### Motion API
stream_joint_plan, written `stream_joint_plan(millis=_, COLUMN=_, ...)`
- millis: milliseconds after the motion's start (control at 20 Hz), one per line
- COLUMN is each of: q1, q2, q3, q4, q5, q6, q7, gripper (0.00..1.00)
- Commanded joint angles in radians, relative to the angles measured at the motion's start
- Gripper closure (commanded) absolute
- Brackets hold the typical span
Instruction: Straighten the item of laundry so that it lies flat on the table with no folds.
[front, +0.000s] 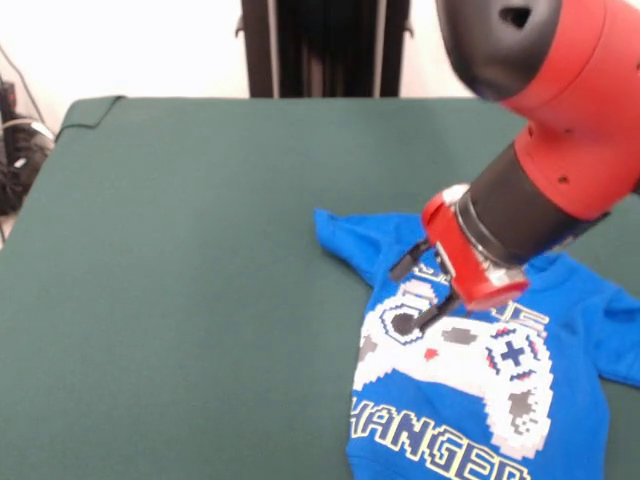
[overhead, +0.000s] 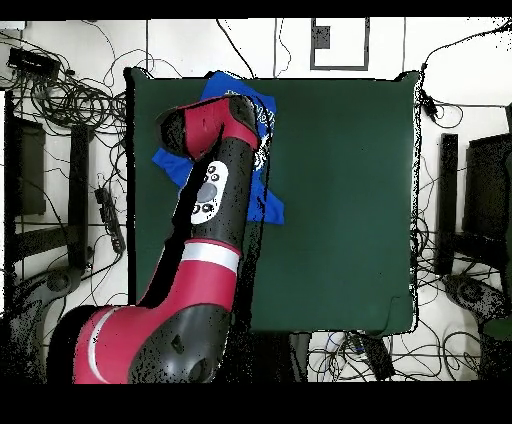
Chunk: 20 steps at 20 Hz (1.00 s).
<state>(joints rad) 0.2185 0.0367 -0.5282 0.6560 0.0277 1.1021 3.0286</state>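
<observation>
Tabletop (overhead: 340, 200): dark green, mostly bare on its right side.
Arm (overhead: 215, 215): red and black, reaching up from the bottom left, covering the middle of the shirt.
T-shirt (overhead: 262, 205): bright blue, near the upper left corner; parts show around the arm.

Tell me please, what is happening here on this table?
A red and black robot arm is working on a small blue T-shirt on a dark green table. Its end effector is down at the shirt's upper part, just above the white game controller print, with its two fingers apart. The shirt lies near a table edge and looks mostly spread out, its sleeves extended, but it is not quite flat yet.
</observation>
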Motion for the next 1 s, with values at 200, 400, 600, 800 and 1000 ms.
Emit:
stream_joint_plan(millis=200, q1=0.036, q2=-0.063, q3=0.185, q4=0.212, q5=-0.045, q6=-0.07, q7=-0.227, gripper=0.0)
stream_joint_plan(millis=400, q1=0.033, q2=-0.063, q3=0.213, q4=0.226, q5=-0.052, q6=-0.086, q7=-0.209, gripper=0.0)
stream_joint_plan(millis=600, q1=0.024, q2=-0.065, q3=0.252, q4=0.258, q5=-0.045, q6=-0.112, q7=-0.207, gripper=0.0)
stream_joint_plan(millis=800, q1=0.019, q2=-0.061, q3=0.291, q4=0.287, q5=-0.037, q6=-0.129, q7=-0.19, gripper=0.0)
stream_joint_plan(millis=1000, q1=0.017, q2=-0.05, q3=0.309, q4=0.289, q5=-0.043, q6=-0.14, q7=-0.171, gripper=0.0)
